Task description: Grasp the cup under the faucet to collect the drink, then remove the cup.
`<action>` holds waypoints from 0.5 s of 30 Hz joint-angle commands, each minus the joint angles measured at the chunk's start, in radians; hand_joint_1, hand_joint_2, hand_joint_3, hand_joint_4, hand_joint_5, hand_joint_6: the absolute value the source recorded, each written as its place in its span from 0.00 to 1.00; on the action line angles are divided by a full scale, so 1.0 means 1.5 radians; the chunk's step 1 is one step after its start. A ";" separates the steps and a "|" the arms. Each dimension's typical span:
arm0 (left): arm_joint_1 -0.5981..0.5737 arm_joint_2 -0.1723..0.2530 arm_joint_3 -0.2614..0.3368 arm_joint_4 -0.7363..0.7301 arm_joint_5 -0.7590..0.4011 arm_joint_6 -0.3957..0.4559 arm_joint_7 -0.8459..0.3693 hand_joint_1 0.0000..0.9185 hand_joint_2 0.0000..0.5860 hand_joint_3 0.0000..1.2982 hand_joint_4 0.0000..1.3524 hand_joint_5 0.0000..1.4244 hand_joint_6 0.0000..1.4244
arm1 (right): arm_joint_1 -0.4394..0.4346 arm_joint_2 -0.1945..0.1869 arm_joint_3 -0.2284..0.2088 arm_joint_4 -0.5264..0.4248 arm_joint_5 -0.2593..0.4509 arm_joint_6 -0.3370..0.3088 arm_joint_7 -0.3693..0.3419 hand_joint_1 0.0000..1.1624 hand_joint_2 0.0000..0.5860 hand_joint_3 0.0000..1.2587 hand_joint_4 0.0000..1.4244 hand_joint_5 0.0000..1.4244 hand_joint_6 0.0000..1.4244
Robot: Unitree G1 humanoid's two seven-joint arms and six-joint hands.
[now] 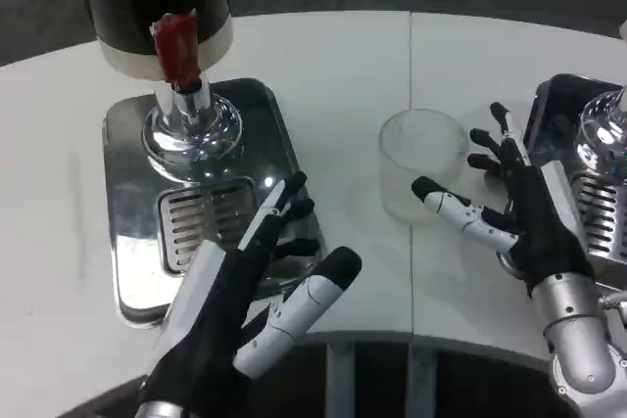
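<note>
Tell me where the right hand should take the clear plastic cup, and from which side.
Grip the clear plastic cup around its side wall, about mid-height, coming in from its right, where the right hand already waits open beside it. The cup stands upright with its mouth up and has no handle, so a wrap around the round wall probably suits best. Squeeze gently; the wall looks thin.

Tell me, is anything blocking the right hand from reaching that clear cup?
Nothing visible. The right hand is open beside the cup, fingers spread toward it, with only bare white table between them.
</note>
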 commanded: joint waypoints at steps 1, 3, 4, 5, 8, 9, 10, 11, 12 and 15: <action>0.007 0.003 0.001 -0.013 0.004 0.011 -0.007 0.00 0.03 0.06 0.10 0.19 0.23 | -0.020 0.009 0.006 0.031 -0.001 -0.011 -0.004 0.48 0.27 0.00 0.09 0.15 0.12; 0.009 0.004 0.003 -0.016 0.005 0.014 -0.007 0.00 0.03 0.06 0.10 0.19 0.23 | -0.027 0.010 0.006 0.044 0.001 -0.011 -0.002 0.48 0.27 0.00 0.09 0.15 0.12; 0.009 0.003 0.003 -0.017 0.006 0.014 -0.007 0.00 0.03 0.06 0.10 0.19 0.23 | -0.029 0.010 0.007 0.049 0.001 -0.011 -0.002 0.49 0.27 0.00 0.09 0.15 0.12; 0.010 0.003 0.004 -0.018 0.006 0.015 -0.007 0.00 0.03 0.06 0.10 0.19 0.23 | -0.032 0.009 0.007 0.054 0.000 -0.011 -0.002 0.49 0.27 0.00 0.09 0.15 0.12; 0.012 0.003 0.005 -0.021 0.006 0.019 -0.007 0.00 0.03 0.06 0.10 0.19 0.23 | -0.038 0.008 0.009 0.063 -0.001 -0.012 -0.003 0.49 0.27 0.00 0.09 0.15 0.12; 0.013 0.003 0.005 -0.021 0.007 0.019 -0.007 0.00 0.03 0.06 0.10 0.19 0.23 | -0.039 0.008 0.009 0.065 -0.001 -0.013 -0.003 0.49 0.27 0.00 0.09 0.15 0.12; 0.013 0.003 0.005 -0.022 0.007 0.020 -0.007 0.00 0.03 0.07 0.10 0.19 0.23 | -0.040 0.009 0.010 0.067 -0.001 -0.013 -0.002 0.49 0.27 0.00 0.09 0.15 0.12; 0.013 0.003 0.005 -0.021 0.007 0.020 -0.007 0.00 0.03 0.07 0.10 0.19 0.23 | -0.042 0.009 0.011 0.069 -0.002 -0.013 -0.001 0.49 0.27 0.00 0.09 0.15 0.12; 0.012 0.003 0.005 -0.021 0.007 0.021 -0.006 0.00 0.03 0.07 0.10 0.19 0.24 | -0.045 0.011 0.012 0.071 -0.001 -0.013 0.000 0.49 0.27 0.00 0.09 0.15 0.12; 0.010 0.003 0.006 -0.019 0.007 0.021 -0.005 0.00 0.03 0.07 0.10 0.19 0.24 | -0.055 0.014 0.016 0.080 -0.004 -0.012 0.001 0.49 0.27 0.00 0.09 0.15 0.12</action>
